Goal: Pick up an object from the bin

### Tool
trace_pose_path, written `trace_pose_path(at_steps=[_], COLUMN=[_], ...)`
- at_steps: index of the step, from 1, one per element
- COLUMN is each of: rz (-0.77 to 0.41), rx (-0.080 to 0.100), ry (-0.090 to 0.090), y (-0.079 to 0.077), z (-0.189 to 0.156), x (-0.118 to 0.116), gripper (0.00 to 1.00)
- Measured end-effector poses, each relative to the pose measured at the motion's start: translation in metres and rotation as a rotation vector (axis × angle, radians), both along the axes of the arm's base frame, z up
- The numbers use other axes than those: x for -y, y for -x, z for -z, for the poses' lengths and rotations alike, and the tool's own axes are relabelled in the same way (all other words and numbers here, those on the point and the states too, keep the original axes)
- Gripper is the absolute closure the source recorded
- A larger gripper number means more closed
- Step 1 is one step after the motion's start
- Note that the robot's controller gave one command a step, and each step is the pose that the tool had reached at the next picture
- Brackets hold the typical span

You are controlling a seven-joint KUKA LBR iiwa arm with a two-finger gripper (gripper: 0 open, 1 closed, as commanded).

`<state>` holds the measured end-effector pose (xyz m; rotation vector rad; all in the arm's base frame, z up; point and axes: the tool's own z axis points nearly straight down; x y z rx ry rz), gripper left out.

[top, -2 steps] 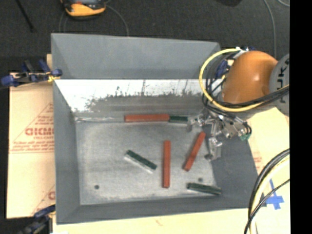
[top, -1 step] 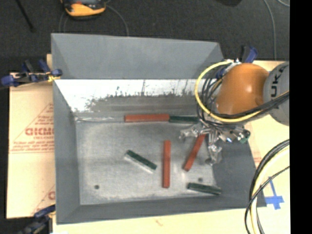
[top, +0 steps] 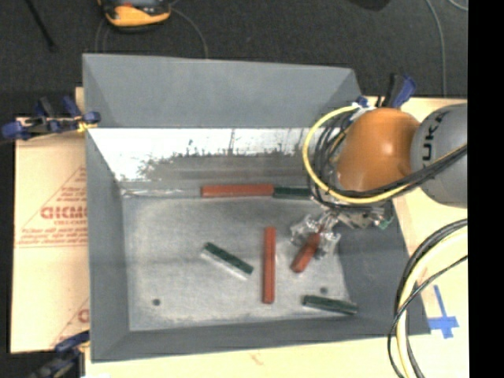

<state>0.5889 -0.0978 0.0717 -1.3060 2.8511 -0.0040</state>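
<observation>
At right of bin [top: 104,250], tool [top: 316,239] lowered, clasping red stick [top: 302,258].

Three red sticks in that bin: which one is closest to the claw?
The short slanted red stick on the right, its upper end under the gripper. The long red stick in the middle and the red stick along the back wall lie farther off.

The grey arm [top: 447,181] bears the letters "UKA".

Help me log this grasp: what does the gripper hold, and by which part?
The gripper holds a short red stick by its upper end, near the bin's right side.
</observation>
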Motion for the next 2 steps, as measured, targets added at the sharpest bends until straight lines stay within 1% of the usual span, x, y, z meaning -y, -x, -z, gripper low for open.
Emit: trace_pose_path(at_steps=[1, 2], rz=[0.0, 0.001], rx=[0.0, -0.005], ry=[0.0, -0.001], y=[0.0, 0.0015], z=[0.0, -0.0048], x=[0.0, -0.0003], gripper=[1.0, 1.0])
